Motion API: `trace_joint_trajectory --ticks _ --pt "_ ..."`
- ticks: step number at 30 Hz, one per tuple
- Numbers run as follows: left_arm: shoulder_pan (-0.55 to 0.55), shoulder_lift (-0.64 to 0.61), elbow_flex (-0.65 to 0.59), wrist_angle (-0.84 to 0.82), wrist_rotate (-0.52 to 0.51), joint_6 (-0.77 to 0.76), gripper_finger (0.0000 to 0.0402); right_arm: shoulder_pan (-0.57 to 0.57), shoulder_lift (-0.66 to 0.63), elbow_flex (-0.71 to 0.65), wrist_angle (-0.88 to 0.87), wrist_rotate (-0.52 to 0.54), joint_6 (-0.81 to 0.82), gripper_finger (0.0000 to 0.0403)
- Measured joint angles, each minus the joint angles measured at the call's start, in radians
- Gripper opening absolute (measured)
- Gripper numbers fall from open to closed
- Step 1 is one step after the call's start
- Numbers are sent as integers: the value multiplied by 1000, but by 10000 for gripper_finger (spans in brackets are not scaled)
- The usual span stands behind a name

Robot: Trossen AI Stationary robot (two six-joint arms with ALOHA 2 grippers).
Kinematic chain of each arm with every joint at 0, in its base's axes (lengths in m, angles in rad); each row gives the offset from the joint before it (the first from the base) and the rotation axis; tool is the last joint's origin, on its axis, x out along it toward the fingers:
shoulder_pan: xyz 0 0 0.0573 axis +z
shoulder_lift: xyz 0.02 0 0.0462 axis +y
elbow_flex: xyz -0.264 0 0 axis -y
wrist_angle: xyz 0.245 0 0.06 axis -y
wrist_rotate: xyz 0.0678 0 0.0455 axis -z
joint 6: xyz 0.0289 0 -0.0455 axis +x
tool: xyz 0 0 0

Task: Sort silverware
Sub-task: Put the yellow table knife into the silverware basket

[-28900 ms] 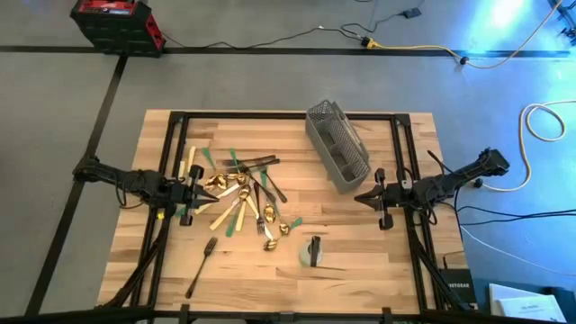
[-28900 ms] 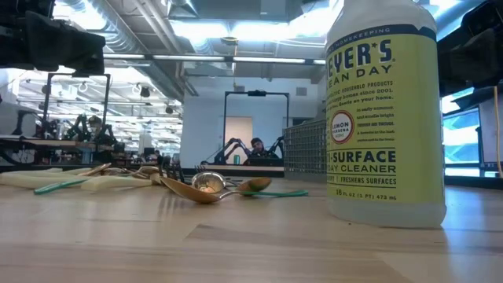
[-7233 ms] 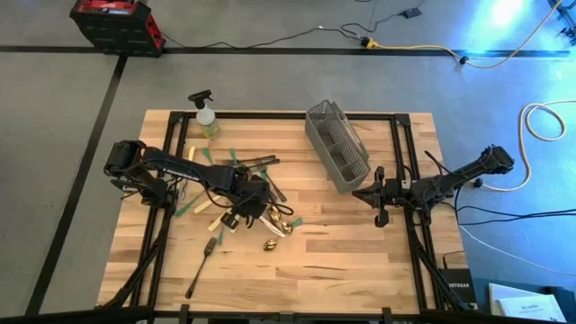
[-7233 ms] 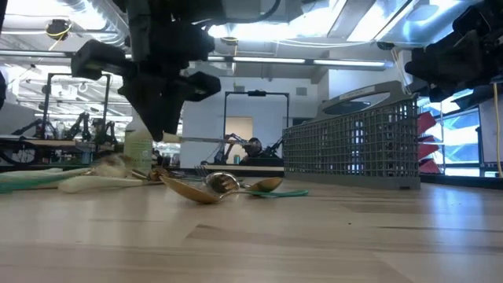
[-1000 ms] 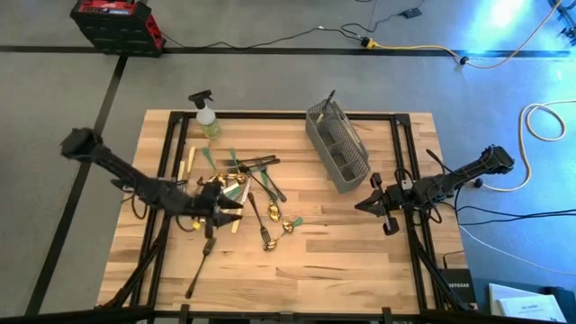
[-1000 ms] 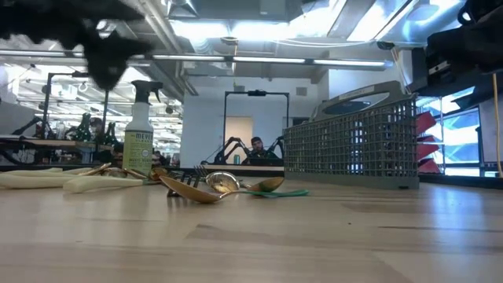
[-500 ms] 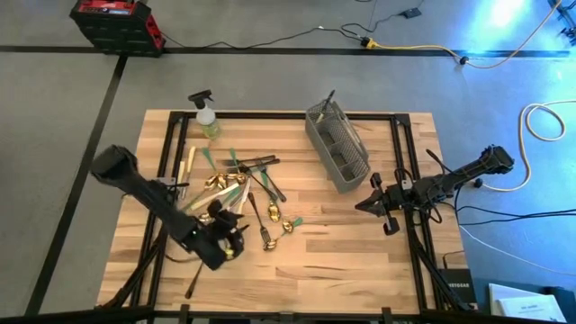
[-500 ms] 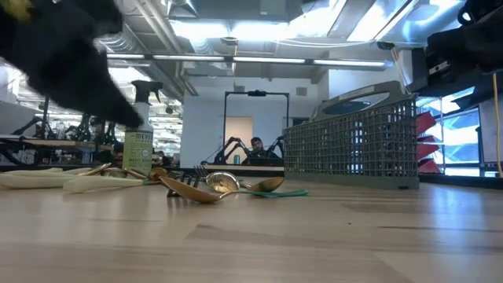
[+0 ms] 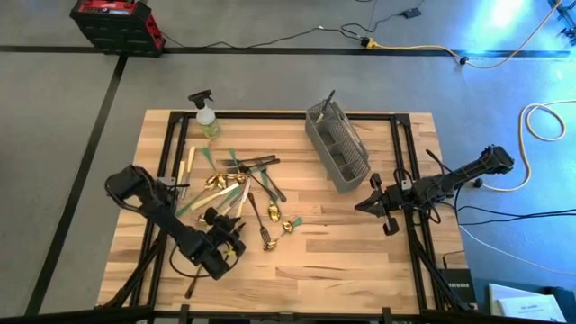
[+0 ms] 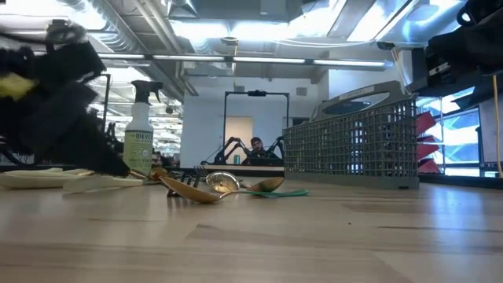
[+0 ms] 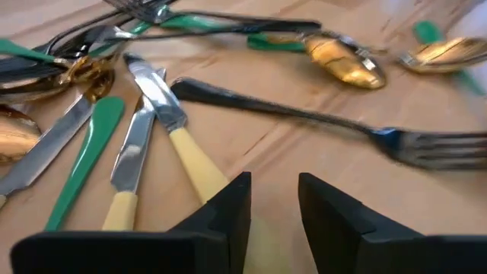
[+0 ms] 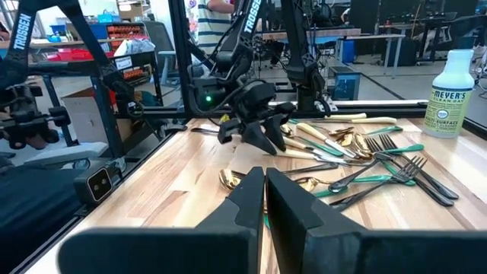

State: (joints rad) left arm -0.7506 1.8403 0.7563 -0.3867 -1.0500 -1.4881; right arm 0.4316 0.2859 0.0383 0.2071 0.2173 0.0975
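The left claw (image 9: 227, 241) hangs low over the worktop (image 9: 342, 261), at about seven o'clock from the silverware (image 9: 243, 184). Its fingers (image 11: 228, 209) stand narrowly apart with nothing between them, tips poised just above a cream-handled knife (image 11: 179, 137). A dark fork (image 11: 304, 122) lies just beyond them. The rest of the pile is strewn loose at left of centre, gold spoons and green handles tangled together. The right claw (image 9: 376, 203) waits at three o'clock, pinched closed and empty. The grey caddy (image 9: 337, 144) sits at one o'clock and a spray bottle (image 9: 206, 115) at eleven.
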Motion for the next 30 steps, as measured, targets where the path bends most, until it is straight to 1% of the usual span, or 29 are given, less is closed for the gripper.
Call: trace_joint_trajectory --ticks 6,10,15,17,19,24,30 --pt "-3 52 2 3 -33 -99 93 0 0 0 -1 0 0 0" --pt "-9 56 2 3 -38 -102 93 0 0 0 0 0 0 0" --pt "-34 33 21 -1 -35 -29 93 0 0 0 0 0 0 0" --pt "-43 15 34 -31 -25 11 93 0 0 0 0 0 0 0" --pt "-49 -6 48 -80 -39 18 93 0 0 0 0 0 0 0" --pt "-48 -19 53 -157 -73 -51 93 0 0 0 -1 0 0 0" --pt "-22 -11 52 -223 -55 -176 93 0 0 0 -1 0 0 0"
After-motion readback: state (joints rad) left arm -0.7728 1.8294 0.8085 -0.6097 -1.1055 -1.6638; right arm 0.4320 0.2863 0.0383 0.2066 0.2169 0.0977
